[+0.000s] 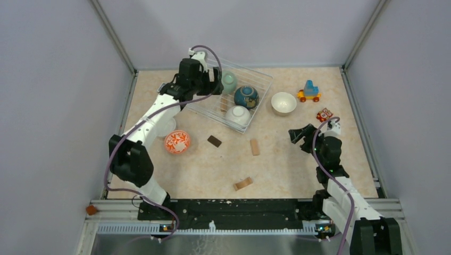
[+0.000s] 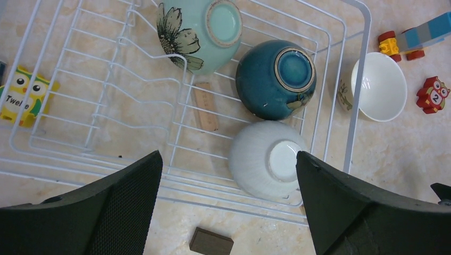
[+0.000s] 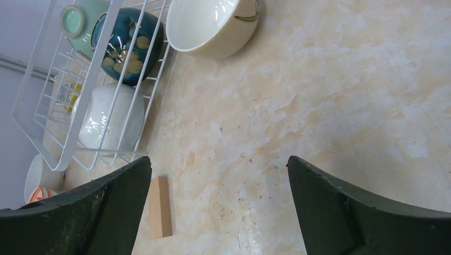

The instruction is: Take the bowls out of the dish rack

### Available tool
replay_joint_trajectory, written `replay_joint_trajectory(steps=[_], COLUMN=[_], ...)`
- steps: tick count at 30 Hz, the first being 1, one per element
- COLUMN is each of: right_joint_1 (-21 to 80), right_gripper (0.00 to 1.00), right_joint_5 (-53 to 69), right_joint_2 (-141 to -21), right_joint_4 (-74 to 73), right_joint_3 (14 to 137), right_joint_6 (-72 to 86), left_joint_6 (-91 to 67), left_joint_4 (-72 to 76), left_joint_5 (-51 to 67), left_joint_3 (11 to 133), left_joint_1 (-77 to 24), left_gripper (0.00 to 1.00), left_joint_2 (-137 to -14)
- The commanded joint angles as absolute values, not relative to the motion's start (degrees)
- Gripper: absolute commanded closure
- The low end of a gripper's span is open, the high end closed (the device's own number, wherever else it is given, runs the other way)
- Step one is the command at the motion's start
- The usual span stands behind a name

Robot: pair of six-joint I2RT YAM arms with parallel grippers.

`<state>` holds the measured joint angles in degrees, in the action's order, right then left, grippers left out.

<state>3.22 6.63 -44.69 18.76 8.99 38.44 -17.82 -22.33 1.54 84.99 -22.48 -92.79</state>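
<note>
The white wire dish rack [image 1: 260, 79] sits at the back centre. It holds a mint green bowl [image 1: 229, 82], a dark blue bowl [image 1: 246, 97] and a white bowl [image 1: 237, 115], all upside down or tilted. A beige bowl [image 1: 283, 103] stands upright on the table right of the rack. An orange-red patterned bowl [image 1: 177, 142] lies on the table at the left, with another white bowl [image 1: 169, 126] partly hidden under my left arm. My left gripper [image 1: 213, 85] is open and empty above the rack's left part, the white bowl [image 2: 266, 159] near its right finger. My right gripper [image 1: 296, 135] is open and empty over bare table.
A toy train [image 1: 309, 92] and a red owl block [image 1: 324, 114] lie at the back right. A dark block [image 1: 214, 141] and wooden blocks [image 1: 255, 146] [image 1: 242, 184] lie mid-table. A yellow owl block [image 2: 21, 95] and a wooden block [image 2: 205, 106] lie under the rack.
</note>
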Motion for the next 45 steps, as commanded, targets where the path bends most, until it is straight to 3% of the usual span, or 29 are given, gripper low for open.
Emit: replay_joint_trajectory(steps=[1, 13, 22, 29, 36, 45], right_joint_1=[2.8, 2.9, 2.9, 2.9, 2.9, 2.8], right_gripper=[0.01, 0.01, 0.02, 0.02, 0.02, 0.02], right_joint_5=[5.6, 4.0, 5.6, 6.2, 5.8, 5.9], right_joint_2=[-43.9, -40.7, -42.5, -42.4, -42.4, -42.7], right_joint_4=[21.7, 23.7, 25.0, 25.0, 24.8, 24.9], right_joint_3=[8.7, 6.5, 6.9, 6.9, 6.9, 7.0], right_joint_6=[39.1, 40.0, 39.8, 39.5, 39.5, 39.4], left_joint_6=[-18.4, -21.7, -12.1, -10.2, -10.9, -10.6], left_joint_4=[-19.5, -13.0, -6.9, -12.2, -14.7, -15.0], left_joint_5=[6.0, 8.4, 10.7, 13.7, 13.5, 12.9], left_joint_3=[88.9, 94.3, 98.3, 109.6, 115.4, 117.1], left_joint_1=[-21.0, -17.1, -16.4, -16.4, -16.4, -16.3], left_gripper=[0.01, 0.01, 0.02, 0.13, 0.02, 0.01], left_joint_2=[-95.6, -107.5, -112.1, -120.3, -125.7, -128.7])
